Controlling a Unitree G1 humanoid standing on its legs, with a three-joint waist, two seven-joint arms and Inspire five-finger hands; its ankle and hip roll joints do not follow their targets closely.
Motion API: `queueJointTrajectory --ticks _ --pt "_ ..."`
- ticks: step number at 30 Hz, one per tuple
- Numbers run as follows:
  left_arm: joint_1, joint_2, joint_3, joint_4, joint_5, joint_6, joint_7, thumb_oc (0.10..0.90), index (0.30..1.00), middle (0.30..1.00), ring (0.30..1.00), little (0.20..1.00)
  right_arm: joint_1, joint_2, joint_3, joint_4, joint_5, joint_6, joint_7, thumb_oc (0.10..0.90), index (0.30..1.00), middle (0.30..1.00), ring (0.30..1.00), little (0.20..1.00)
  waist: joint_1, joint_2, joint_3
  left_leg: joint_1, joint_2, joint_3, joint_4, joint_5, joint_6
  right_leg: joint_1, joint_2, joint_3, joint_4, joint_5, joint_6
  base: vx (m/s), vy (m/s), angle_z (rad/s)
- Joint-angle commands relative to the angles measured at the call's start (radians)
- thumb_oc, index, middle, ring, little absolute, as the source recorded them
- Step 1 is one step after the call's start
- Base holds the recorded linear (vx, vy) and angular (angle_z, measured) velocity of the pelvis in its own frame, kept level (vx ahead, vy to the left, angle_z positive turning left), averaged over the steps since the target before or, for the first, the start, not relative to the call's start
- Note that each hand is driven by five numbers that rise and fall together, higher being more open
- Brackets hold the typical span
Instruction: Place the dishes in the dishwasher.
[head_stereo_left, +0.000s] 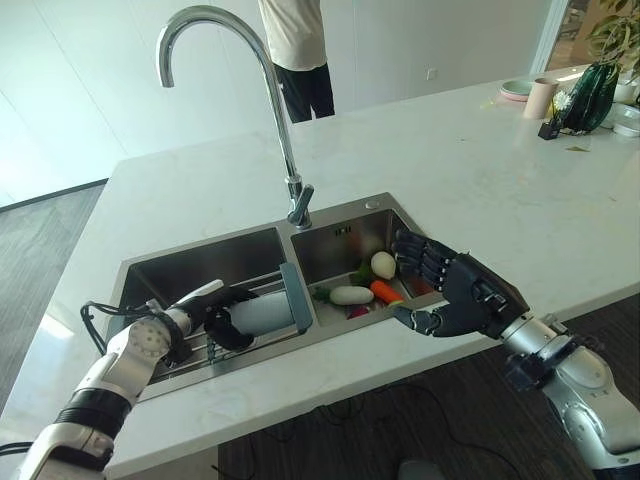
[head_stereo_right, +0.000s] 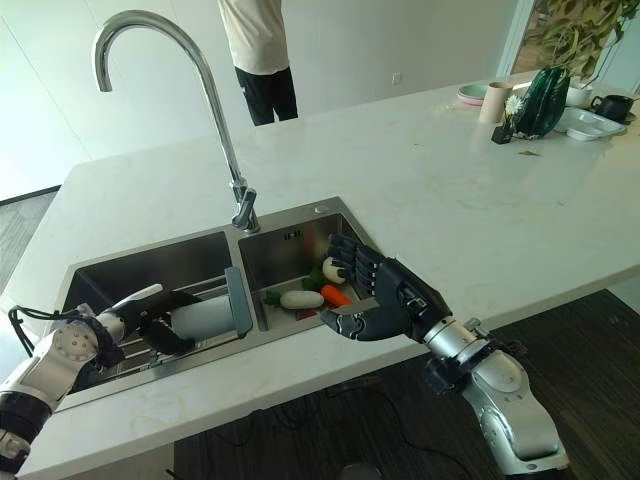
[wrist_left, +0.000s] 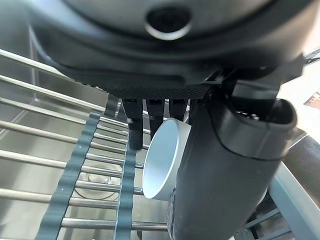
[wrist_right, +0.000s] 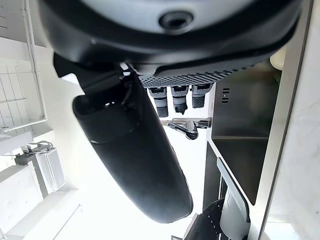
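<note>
A white cup (head_stereo_left: 262, 312) lies on its side on the wire rack (wrist_left: 75, 170) across the left basin of the steel sink (head_stereo_left: 330, 212). My left hand (head_stereo_left: 215, 318) is closing on the cup; in the left wrist view its fingers (wrist_left: 135, 132) reach over the cup's rim (wrist_left: 162, 160) with the thumb alongside. Over the front edge of the right basin hovers my right hand (head_stereo_left: 465, 295), open with fingers spread and holding nothing.
In the right basin lie a carrot (head_stereo_left: 386, 291), a white radish (head_stereo_left: 351, 295) and a pale round vegetable (head_stereo_left: 383, 264). The tall faucet (head_stereo_left: 285, 150) rises behind the basins. A person (head_stereo_left: 298, 50) stands beyond the counter. A pink cup (head_stereo_left: 540, 98) and a green vase (head_stereo_left: 592, 97) sit far right.
</note>
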Motion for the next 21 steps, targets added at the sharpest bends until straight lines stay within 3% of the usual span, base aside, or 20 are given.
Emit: queueJointTrajectory --ticks 1,15,21 --pt "-0.124 0.008 0.000 -0.006 0.058 -0.053 0.047 0.400 0.300 0.300 0.300 0.300 -0.126 -0.004 -0.021 -0.050 0.021 -0.107 -0.005 0.800 0.900 0.900 0.900 0.900 -0.015 0.002 -0.027 0.015 0.020 -0.018 0.097 -0.216 0.004 0.078 -0.014 -0.029 -0.049 -0.078 0.102 0.00 0.000 0.00" --pt "-0.105 0.045 0.016 -0.089 0.109 -0.105 0.114 0.400 0.300 0.300 0.300 0.300 -0.109 -0.006 -0.024 -0.051 0.012 -0.098 -0.006 0.800 0.900 0.900 0.900 0.900 -0.006 0.001 -0.026 0.010 0.013 -0.028 0.097 -0.218 0.006 0.074 -0.021 -0.032 -0.049 -0.074 0.107 -0.01 -0.003 0.00" --pt "0.033 0.050 0.183 -0.228 0.031 -0.115 0.190 0.400 0.300 0.300 0.300 0.300 -0.068 0.016 -0.056 -0.063 -0.002 -0.095 0.006 0.800 0.900 0.900 0.900 0.900 0.025 -0.003 -0.024 0.002 0.012 -0.045 0.097 -0.210 0.003 0.076 -0.032 -0.052 -0.049 -0.075 0.108 0.00 0.000 0.00"
